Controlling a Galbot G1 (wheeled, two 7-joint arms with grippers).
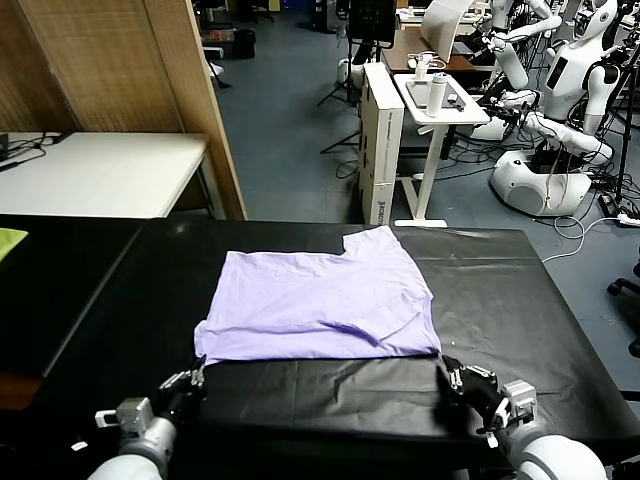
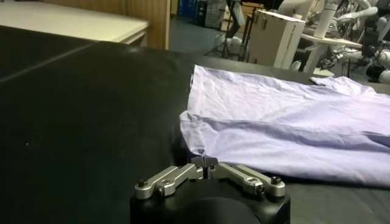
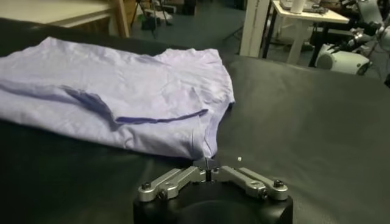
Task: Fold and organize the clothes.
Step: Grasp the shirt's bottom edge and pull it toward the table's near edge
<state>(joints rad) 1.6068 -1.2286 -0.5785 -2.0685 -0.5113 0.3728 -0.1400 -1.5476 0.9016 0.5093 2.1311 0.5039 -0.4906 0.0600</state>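
The pale lavender T-shirt (image 1: 320,300) lies folded and flat on the black table (image 1: 510,300), plain side up. It also shows in the left wrist view (image 2: 274,115) and the right wrist view (image 3: 122,85). My left gripper (image 1: 197,376) is at its near left corner; its jaws are shut, pinching the corner tip (image 2: 204,162). My right gripper (image 1: 447,374) is at the near right corner, its jaws half open and still opening. Both grippers sit a little above the table surface.
A yellow-green cloth scrap (image 1: 8,240) lies at the far left edge. A white table (image 1: 100,170) and a wooden partition (image 1: 190,90) stand behind on the left. A white cart (image 1: 430,100) and other robots (image 1: 560,130) stand beyond the table's far right.
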